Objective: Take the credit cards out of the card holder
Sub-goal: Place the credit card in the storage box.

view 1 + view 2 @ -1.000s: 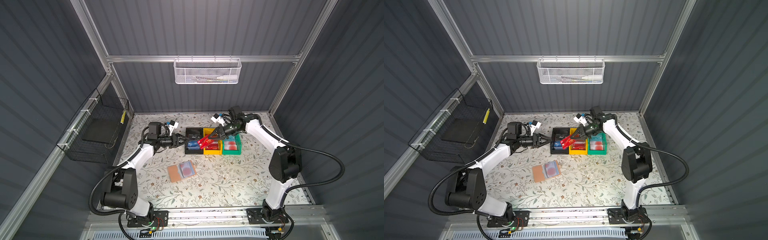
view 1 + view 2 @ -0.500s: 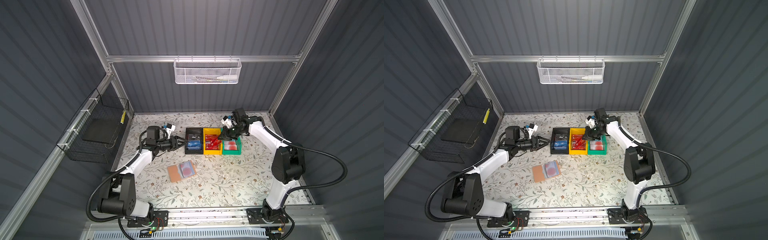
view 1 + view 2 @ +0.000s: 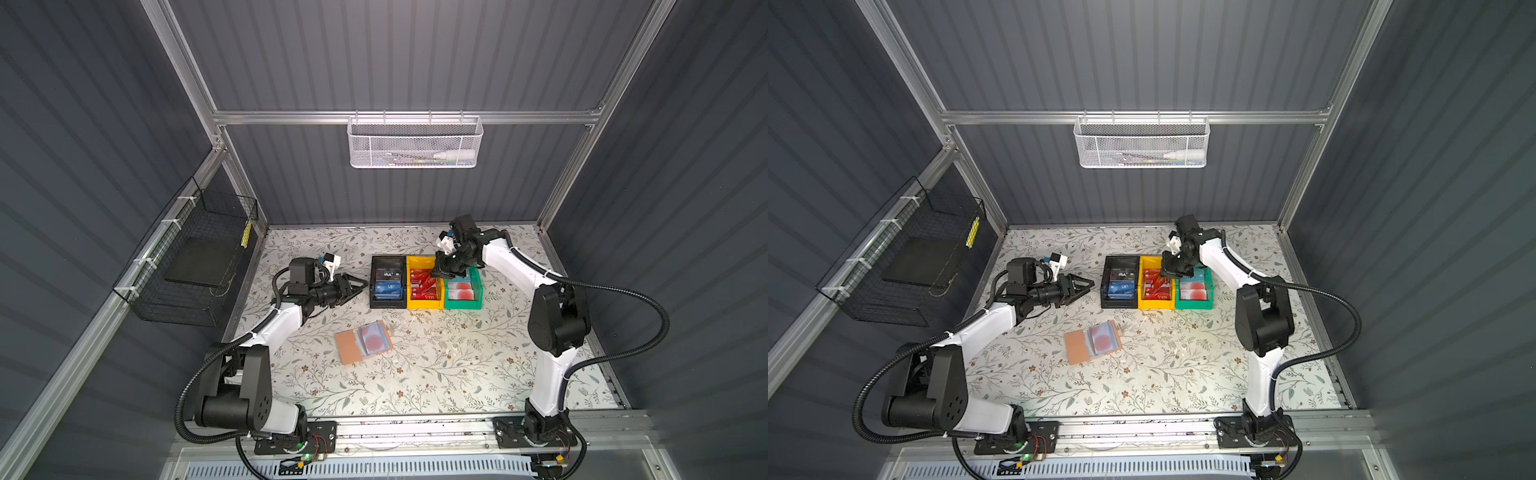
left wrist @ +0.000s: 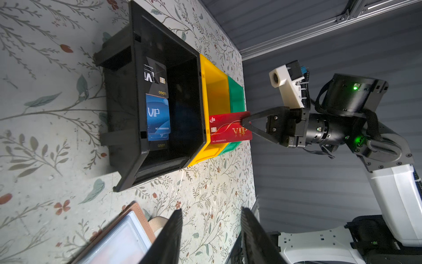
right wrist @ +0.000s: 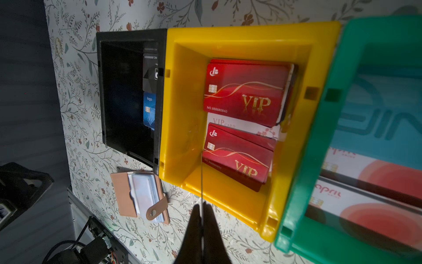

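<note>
Tabletop [image 3: 457, 365]; downward right hand [image 4: 246, 124] with card [image 4: 225, 129]

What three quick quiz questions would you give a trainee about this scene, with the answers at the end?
1. True or false: the left gripper holds a card.
2. The right gripper grips a red card over which bin: A black, B yellow, C green?
3. Which tan thing lies open on the table?
Key: 1 false, its jaws stand open and empty. 2 B, the yellow bin. 3 the card holder.
</note>
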Available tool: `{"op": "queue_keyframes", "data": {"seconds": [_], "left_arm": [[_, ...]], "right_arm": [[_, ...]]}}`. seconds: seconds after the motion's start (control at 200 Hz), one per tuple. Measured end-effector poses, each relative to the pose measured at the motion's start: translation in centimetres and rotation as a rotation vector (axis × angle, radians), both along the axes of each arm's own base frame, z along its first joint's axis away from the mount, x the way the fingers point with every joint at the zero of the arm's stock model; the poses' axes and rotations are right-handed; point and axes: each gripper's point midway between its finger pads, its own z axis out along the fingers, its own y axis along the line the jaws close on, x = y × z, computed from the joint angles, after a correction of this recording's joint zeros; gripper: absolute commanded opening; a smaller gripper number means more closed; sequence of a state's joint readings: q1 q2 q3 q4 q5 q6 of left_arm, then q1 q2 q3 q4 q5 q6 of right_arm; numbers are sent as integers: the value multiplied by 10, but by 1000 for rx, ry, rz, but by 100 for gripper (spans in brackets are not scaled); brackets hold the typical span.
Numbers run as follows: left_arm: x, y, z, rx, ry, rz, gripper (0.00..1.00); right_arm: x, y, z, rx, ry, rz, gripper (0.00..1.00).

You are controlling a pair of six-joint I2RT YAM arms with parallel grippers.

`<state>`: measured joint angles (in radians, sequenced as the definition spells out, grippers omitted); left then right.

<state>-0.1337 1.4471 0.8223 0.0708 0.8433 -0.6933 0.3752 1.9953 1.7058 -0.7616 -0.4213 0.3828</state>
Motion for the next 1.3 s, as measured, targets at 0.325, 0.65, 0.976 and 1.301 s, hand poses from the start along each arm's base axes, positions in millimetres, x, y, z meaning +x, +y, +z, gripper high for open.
{"op": "queue_keyframes", "data": {"seconds": [0.325,0.65,0.976,1.301], "left_arm": [[-1,3,-7,0,6,13,45],[-1,3,-8,-6,2,17,45],[-3,5,-14,-7,19,26,45],[-2,5,-17,-6,24,26,45]], "right_arm": [[4,11,-21,-46,22,-4,0],[-4,26,-25,-55,33,14,5],[-9,32,-26,-59,36,20,14],[-12,25,-38,-102,45,8,19]]}}
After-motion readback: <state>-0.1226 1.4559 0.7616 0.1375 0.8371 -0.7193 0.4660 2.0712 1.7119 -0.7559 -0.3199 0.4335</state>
